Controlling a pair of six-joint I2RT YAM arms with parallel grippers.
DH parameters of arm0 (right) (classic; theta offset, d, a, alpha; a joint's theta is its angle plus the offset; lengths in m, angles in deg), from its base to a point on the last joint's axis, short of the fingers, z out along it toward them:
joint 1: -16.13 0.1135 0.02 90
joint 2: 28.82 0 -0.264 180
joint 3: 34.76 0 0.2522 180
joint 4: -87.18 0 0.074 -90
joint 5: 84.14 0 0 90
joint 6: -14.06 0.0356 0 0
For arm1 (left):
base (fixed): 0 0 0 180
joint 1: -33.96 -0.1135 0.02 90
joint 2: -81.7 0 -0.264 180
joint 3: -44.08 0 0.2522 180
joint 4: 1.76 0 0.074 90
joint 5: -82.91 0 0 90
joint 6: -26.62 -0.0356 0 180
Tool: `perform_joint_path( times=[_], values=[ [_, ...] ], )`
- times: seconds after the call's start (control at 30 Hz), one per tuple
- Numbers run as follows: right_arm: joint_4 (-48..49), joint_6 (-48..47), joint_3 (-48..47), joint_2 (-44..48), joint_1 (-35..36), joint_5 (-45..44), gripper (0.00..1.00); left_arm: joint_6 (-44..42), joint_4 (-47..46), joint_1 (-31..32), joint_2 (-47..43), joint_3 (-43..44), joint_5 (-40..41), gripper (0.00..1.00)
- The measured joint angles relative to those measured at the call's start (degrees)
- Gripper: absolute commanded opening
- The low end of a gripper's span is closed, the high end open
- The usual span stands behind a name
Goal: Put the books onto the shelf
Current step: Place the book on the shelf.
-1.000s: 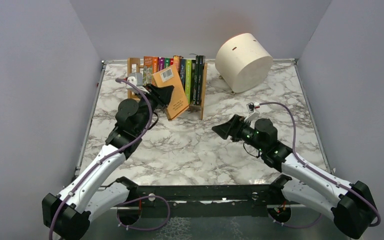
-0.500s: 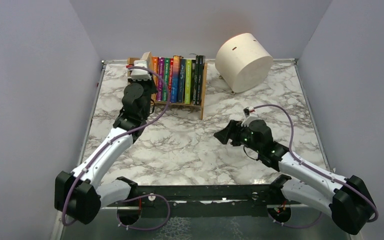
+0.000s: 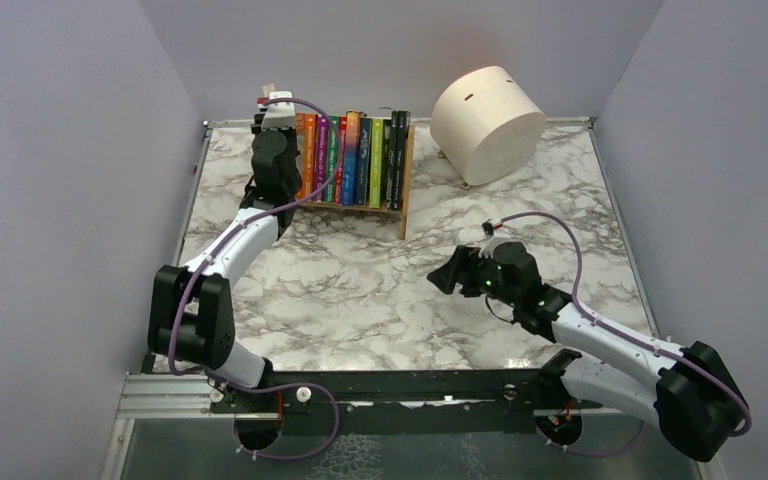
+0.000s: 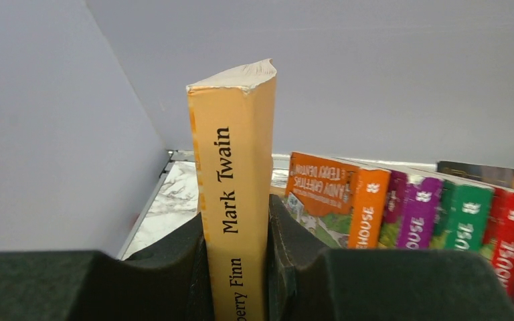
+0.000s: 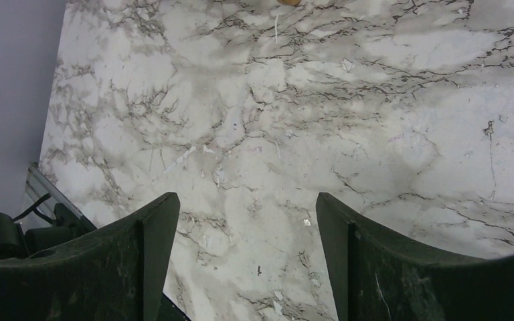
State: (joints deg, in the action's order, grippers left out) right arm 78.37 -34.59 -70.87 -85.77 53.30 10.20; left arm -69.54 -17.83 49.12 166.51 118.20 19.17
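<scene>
My left gripper (image 4: 237,227) is clamped on the orange book (image 4: 231,167). Its two dark pads squeeze the book from either side, low on the spine, which faces the wrist camera and reads "Mark Twain". The book stands upright, its worn top edge well above the pads.

A second ago I had this same book tilted in front of the shelf (image 3: 406,175), its cover turned up toward the overhead camera. Now the book is turned on end and carried to the far left of the shelf, and the arm is stretched out much farther across the table (image 3: 380,290), with its lower links lifted off the near rail.

In the wrist view the book sits just left of the row of books (image 3: 360,160). Its nearest neighbour (image 4: 368,207) has an orange spine, followed by purple, green and red ones. I see a small gap between my book and that neighbour. From these views I cannot tell whether the book's bottom edge rests on the shelf yet, as the pads and the arm hide it.

The row itself looks unchanged: spines upright, packed toward the right end of the shelf.

My right gripper (image 5: 245,204) hangs over bare marble near the middle of the table, its jaws spread and nothing between them. It has drifted only slightly since a second ago. The cream drum (image 3: 487,122) lies where it was, beside the shelf's right end.
</scene>
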Motion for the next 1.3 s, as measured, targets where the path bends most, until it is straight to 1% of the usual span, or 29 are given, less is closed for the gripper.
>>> perform_joint_path(
  times=[0.17,0.4,0.57,0.73,1.1,1.3],
  values=[
    [0.4,-0.5,0.0,-1.6,0.0,0.0,0.74,0.0,-3.4,-2.4,4.8,0.4,-1.3,0.00],
    [1.2,-0.7,0.0,-4.7,0.0,0.2,0.74,0.0,-7.4,-3.7,10.7,0.4,-4.9,0.00],
    [1.8,-1.0,0.0,-6.9,0.0,0.7,0.74,-0.2,-11.9,-4.5,14.7,0.4,-7.1,0.00],
    [2.2,-1.2,-0.1,-8.3,0.0,1.1,0.74,-0.1,-13.8,-5.4,18.3,0.3,-8.5,0.00],
    [2.6,-1.7,-1.0,-9.0,0.0,1.3,0.74,1.6,-16.2,-5.9,20.3,-0.4,-10.9,0.00],
    [2.6,-1.8,-1.0,-9.0,0.0,1.3,0.74,4.5,-17.9,-7.0,21.0,-1.0,-14.6,0.00]
  ],
)
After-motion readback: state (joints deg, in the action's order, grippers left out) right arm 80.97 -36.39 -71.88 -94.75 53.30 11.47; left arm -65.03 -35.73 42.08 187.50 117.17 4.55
